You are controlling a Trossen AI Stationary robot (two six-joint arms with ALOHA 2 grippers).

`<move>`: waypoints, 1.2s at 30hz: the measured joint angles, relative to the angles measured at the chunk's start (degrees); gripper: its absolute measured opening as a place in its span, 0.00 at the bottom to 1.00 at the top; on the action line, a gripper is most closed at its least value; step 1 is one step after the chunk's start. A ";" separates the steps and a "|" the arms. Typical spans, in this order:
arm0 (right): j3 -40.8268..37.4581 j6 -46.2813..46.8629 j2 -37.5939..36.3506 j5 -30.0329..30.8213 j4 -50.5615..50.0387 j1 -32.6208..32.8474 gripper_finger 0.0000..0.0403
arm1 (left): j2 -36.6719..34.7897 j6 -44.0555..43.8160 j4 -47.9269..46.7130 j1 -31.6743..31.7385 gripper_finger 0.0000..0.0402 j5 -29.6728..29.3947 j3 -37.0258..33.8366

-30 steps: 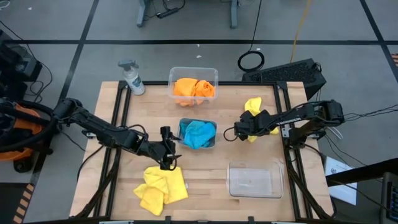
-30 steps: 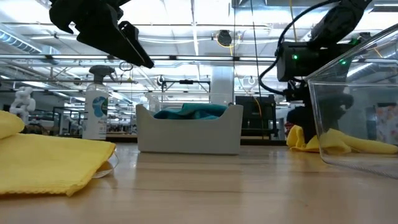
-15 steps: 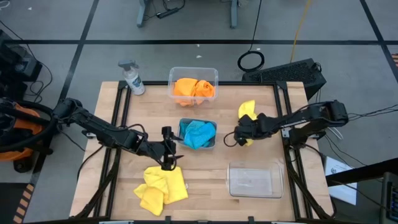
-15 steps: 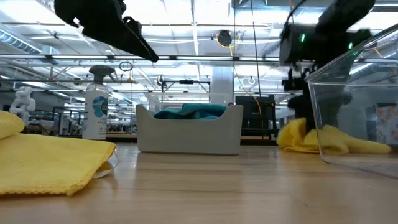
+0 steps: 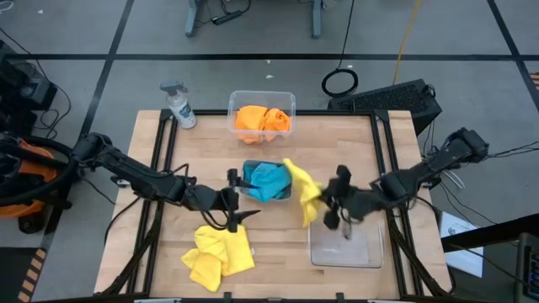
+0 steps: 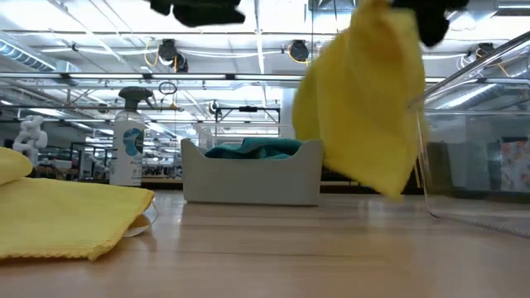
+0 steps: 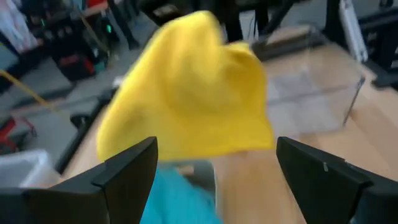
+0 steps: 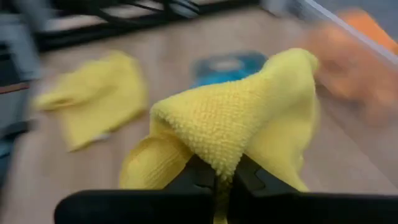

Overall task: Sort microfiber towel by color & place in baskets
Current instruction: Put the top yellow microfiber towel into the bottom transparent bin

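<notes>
While the worktop [image 5: 152, 252] carries a second yellow towel [image 5: 221, 255] well left of the empty basket [image 5: 345, 244], the right gripper [image 5: 330, 209] is clamped on a yellow towel [image 5: 301, 189] just left of that basket. Next, I judge: carry over, release. The left gripper [image 5: 234, 217] hovers open.

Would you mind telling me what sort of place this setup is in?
Probably a robotics lab in a large industrial hall: a wooden workbench on black frame rails standing on grey concrete floor, and ceiling trusses with strip lights beyond the table.
</notes>
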 joint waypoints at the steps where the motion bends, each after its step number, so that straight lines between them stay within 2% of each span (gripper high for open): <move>1: 0.00 -2.54 -0.01 -0.03 2.39 1.78 0.00 | 0.31 1.13 1.79 -0.02 0.83 0.71 0.01; 8: -0.02 -13.24 0.37 0.44 13.42 11.42 0.00 | 2.69 9.51 14.47 -2.18 0.83 6.32 0.02; 15: -0.01 -20.67 1.26 0.72 23.86 13.68 0.00 | 6.67 14.35 23.86 -1.56 0.83 7.99 0.02; 17: 0.00 -23.37 2.21 0.70 26.21 13.68 0.00 | 8.08 14.37 24.08 -0.42 0.83 10.84 0.02; 21: -0.01 -28.52 5.18 0.70 31.12 13.50 0.00 | 11.10 12.55 28.60 1.42 0.83 21.99 0.03; 25: -0.02 -33.41 8.28 0.72 38.55 12.65 0.00 | 14.47 11.42 31.22 1.53 0.80 24.90 1.63; 27: -0.02 -34.69 9.47 0.72 42.58 12.09 0.00 | 15.86 13.03 31.50 1.14 0.74 24.92 2.90; 29: -0.02 -35.27 10.55 0.69 45.85 11.38 0.01 | 16.87 15.20 31.33 0.11 0.62 24.87 3.74; 35: -0.02 -34.95 11.99 2.24 47.40 9.83 0.02 | 16.27 16.04 31.03 -1.42 0.10 24.80 5.18; 36: -0.02 -34.37 12.13 3.91 47.33 9.81 0.02 | 15.93 15.82 31.00 -1.57 0.05 24.69 5.16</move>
